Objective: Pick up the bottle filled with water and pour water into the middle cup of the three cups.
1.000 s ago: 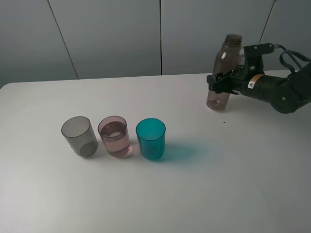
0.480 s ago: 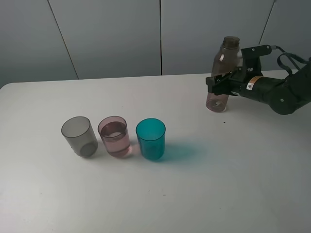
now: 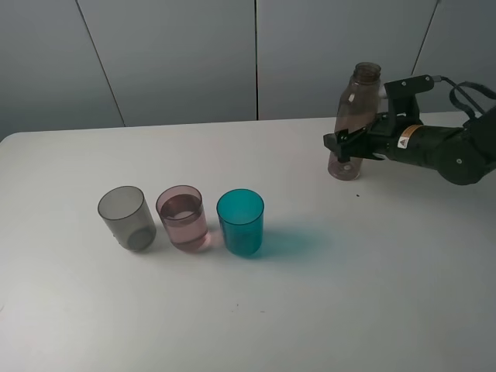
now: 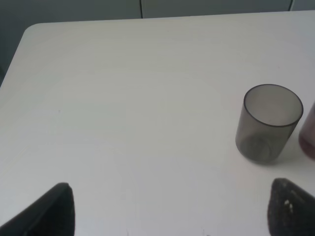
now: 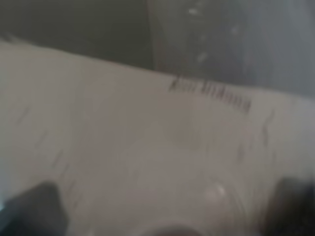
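Over at the far right, the right end effector grips the near-upright bottle; the middle cup lies well leftward, nearer.

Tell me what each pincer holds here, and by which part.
The right pincer grips the bottle by its lower body, below the middle, with the base near the table. The left pincer is open and holds nothing.

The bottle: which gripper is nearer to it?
Right. The right gripper has its fingers around the bottle; the left gripper sits far off by the grey cup.
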`<state>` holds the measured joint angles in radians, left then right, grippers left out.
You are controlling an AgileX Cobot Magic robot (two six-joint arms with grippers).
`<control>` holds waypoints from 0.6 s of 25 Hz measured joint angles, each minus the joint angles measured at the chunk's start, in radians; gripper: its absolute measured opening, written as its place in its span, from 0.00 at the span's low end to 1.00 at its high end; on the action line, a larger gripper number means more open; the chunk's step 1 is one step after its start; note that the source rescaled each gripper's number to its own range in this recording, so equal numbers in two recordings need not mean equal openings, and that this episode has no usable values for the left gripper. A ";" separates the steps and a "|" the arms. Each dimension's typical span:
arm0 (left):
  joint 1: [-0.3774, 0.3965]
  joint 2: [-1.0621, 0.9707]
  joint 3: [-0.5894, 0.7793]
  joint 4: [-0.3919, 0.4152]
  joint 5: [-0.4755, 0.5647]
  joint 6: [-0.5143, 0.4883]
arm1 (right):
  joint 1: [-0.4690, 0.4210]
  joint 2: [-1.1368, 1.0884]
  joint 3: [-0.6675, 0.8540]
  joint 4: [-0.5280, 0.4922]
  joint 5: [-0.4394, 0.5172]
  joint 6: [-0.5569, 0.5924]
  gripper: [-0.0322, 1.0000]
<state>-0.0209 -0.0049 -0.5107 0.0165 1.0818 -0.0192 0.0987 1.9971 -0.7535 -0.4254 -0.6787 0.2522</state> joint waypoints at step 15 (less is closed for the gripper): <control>0.000 0.000 0.000 0.000 0.000 0.000 | 0.000 -0.495 0.352 0.078 0.087 0.000 1.00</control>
<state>-0.0209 -0.0049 -0.5107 0.0165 1.0818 -0.0192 0.0987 1.5019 -0.4020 -0.3476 -0.5912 0.2522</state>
